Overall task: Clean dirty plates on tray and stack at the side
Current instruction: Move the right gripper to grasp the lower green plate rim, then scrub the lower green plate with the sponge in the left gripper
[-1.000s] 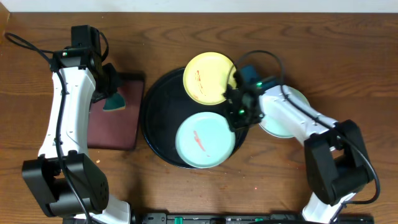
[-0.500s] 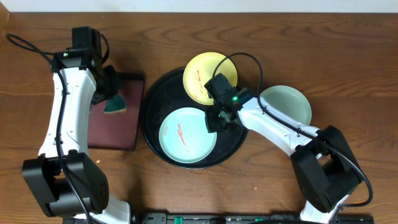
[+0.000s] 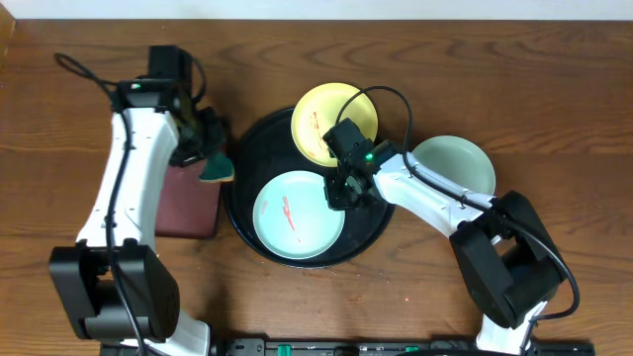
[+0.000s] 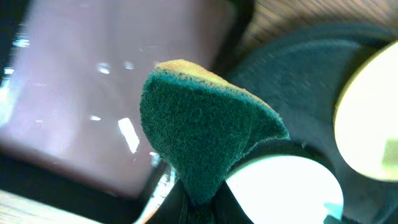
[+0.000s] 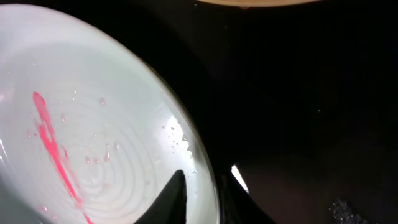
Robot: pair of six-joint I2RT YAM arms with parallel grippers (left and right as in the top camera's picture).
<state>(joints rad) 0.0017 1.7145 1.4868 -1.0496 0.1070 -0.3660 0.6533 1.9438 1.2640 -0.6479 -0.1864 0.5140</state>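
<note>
Left gripper (image 3: 210, 158) clamped on green sponge (image 4: 199, 130) over the left rim of the black tray (image 3: 237, 203). Smeared turquoise plate (image 3: 297, 216) near on tray, right gripper (image 5: 205, 196) closing on its rim. Smeared yellow plate (image 3: 321, 119) far on tray. Clean-looking turquoise plate (image 3: 460, 163) on table, right. Likely one done, two left.

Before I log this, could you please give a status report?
Left gripper shut on sponge. Right gripper closing on rim of smeared turquoise plate, on tray. Nothing between sponge and plate.
</note>
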